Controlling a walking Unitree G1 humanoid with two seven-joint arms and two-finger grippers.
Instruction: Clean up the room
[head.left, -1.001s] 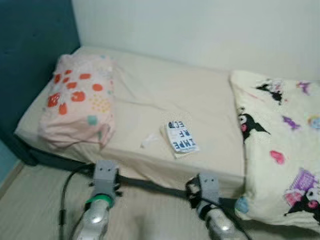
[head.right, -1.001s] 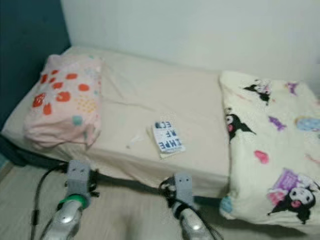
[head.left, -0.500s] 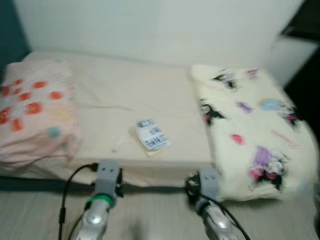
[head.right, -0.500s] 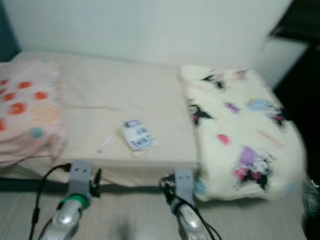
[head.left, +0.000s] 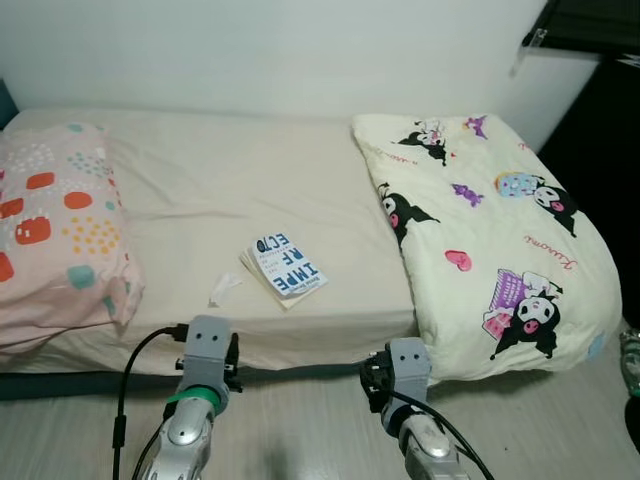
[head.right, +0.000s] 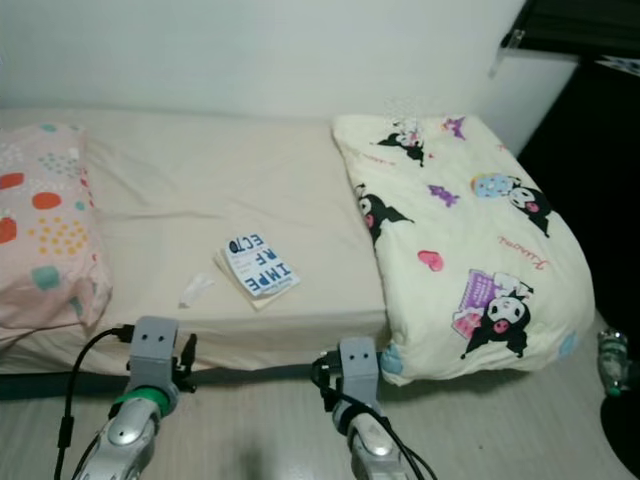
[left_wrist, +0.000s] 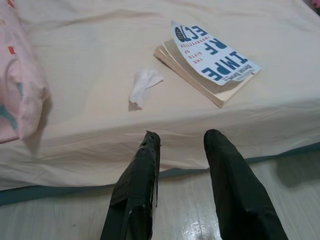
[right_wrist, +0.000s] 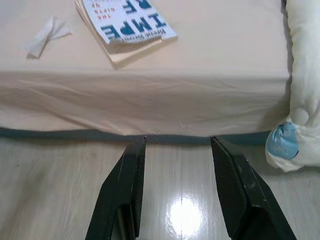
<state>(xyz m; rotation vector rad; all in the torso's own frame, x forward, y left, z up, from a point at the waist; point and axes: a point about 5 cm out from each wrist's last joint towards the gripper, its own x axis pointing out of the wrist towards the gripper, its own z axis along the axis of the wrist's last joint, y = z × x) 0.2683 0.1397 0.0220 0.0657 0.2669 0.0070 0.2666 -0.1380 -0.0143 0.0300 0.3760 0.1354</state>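
A white-and-blue paperback book (head.left: 285, 270) lies flat on the cream bed sheet (head.left: 220, 190), near the bed's front edge. A small crumpled white tissue (head.left: 222, 289) lies just left of it. My left gripper (left_wrist: 182, 135) is open and empty, held low above the floor in front of the bed, below the tissue (left_wrist: 144, 85) and the book (left_wrist: 212, 60). My right gripper (right_wrist: 178, 142) is open and empty too, held over the floor below the book (right_wrist: 127, 25).
A pink spotted pillow (head.left: 55, 240) lies at the bed's left end. A cream cartoon-print blanket (head.left: 490, 230) covers the right end and hangs over the edge. Dark furniture (head.left: 605, 140) stands at the right, with a bottle (head.right: 612, 360) on the floor beside it.
The whole view has swung to the right, so the blanket now shows fully and the dark furniture partly. Both arms have moved a little in front of the bed.
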